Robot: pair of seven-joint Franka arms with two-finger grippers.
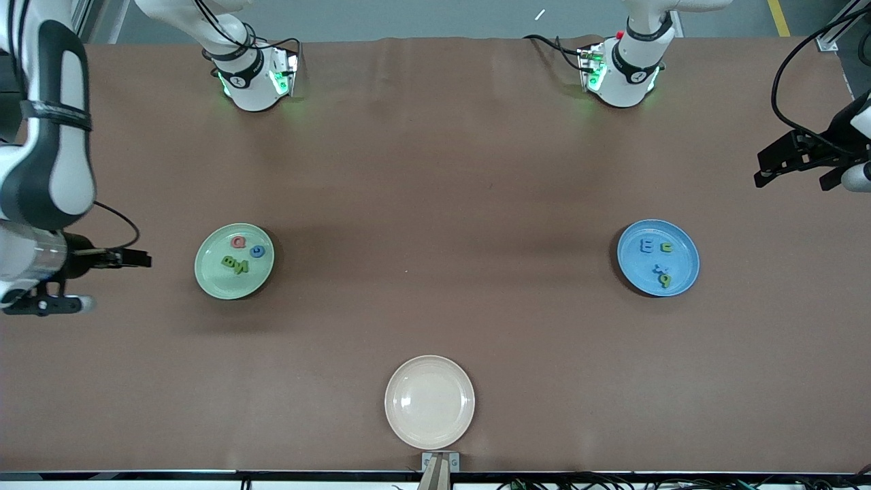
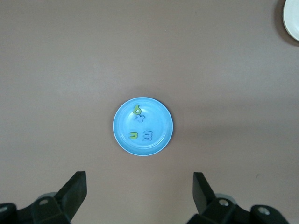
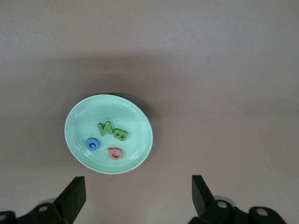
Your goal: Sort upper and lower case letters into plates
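**Mint green plate**: mid-height in the front view, toward the right arm's end of the table.
- Contents: pink-red Q, blue G, green N and green B.
- All lie flat.
- N and B touch and form one short slanted row. Q and G sit apart from it, higher in the frame.

**Blue plate**: same height in the frame, toward the left arm's end.
- Contents: blue E beside green u. Blue x and green p lie lower in the frame, close together.
- The p's stem runs roughly up-down in the frame.
- E looks like a capital among small letters, so the sort is probably one letter off.

**Cream plate**: lower centre of the frame, not part of the sort.

**Right claw**: fingers spread, holding nothing, high above the mint plate. It is moving, and its camera takes in the whole plate.

**Left claw**: likewise spread and holding nothing, high above the blue plate.
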